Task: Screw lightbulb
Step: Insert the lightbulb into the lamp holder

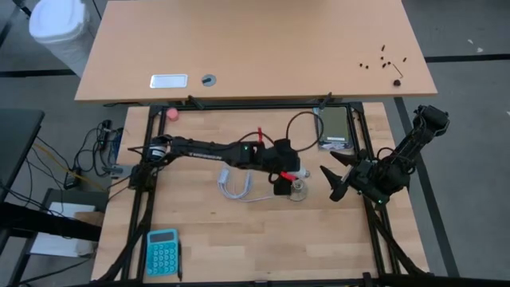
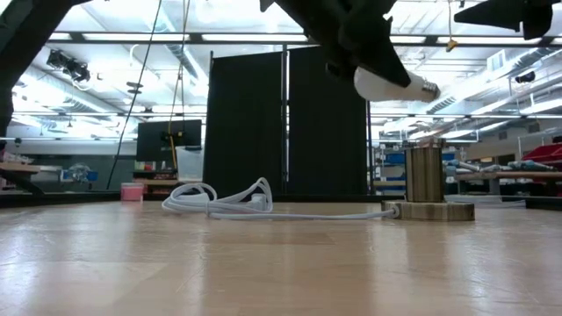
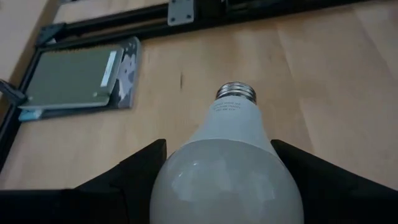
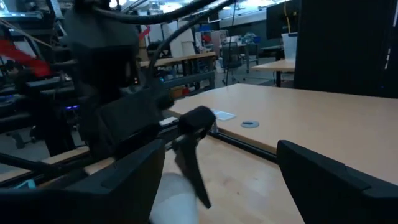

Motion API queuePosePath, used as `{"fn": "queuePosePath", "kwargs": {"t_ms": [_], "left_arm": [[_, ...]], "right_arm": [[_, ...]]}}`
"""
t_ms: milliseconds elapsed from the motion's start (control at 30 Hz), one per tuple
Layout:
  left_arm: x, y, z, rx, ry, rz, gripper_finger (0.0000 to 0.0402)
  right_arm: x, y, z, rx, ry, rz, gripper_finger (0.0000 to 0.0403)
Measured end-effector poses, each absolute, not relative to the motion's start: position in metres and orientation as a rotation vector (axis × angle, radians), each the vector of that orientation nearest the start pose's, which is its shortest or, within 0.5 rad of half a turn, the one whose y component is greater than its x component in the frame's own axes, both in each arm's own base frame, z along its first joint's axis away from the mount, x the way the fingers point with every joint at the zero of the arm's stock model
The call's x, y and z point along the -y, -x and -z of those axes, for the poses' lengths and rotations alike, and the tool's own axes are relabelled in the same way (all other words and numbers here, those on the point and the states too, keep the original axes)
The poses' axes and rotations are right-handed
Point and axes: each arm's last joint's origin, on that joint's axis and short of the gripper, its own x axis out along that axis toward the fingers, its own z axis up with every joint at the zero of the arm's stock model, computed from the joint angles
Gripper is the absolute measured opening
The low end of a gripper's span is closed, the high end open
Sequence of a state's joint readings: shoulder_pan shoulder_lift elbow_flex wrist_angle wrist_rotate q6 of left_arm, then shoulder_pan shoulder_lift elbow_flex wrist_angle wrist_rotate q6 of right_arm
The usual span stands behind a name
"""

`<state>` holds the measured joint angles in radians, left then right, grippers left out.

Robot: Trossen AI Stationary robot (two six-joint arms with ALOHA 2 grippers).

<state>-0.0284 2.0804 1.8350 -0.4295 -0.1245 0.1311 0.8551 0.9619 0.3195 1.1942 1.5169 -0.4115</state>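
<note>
My left gripper is spread pretty wide and clamped on the lightbulb, one finger on each side of the globe. It's up off the table, screw base pointing ahead. The socket sits below. My right gripper waits at 3 o'clock, fingers apart, holding nothing.

Nothing legible: the lightbulb carries a few lines of small grey print just below its screw base (too fine to read), and no other lettering shows.
</note>
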Motion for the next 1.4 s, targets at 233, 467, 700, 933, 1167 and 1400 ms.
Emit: {"fn": "queuePosePath", "kwargs": {"t_ms": [233,467,700,933,1167,1400], "left_arm": [[-0.007,-0.475,-0.279,-0.695,-0.172,-0.037,0.0283],[-0.016,-0.476,-0.281,-0.686,-0.152,-0.024,0.0283],[-0.02,-0.476,-0.281,-0.681,-0.16,-0.017,0.0283],[-0.025,-0.476,-0.282,-0.667,-0.158,-0.014,0.0283],[-0.028,-0.478,-0.284,-0.638,-0.152,0.002,0.0283],[-0.027,-0.478,-0.273,-0.699,-0.162,0.037,0.0283]], "right_arm": [[-0.103,-0.128,-0.256,0.093,-0.159,0.647,0.032],[-0.103,-0.129,-0.253,0.089,-0.154,0.651,0.032],[-0.099,-0.134,-0.253,0.094,-0.141,0.674,0.032],[-0.097,-0.136,-0.253,0.104,-0.134,0.67,0.032],[-0.095,-0.138,-0.252,0.108,-0.14,0.677,0.032],[-0.093,-0.136,-0.238,0.113,-0.169,0.67,0.032]]}}
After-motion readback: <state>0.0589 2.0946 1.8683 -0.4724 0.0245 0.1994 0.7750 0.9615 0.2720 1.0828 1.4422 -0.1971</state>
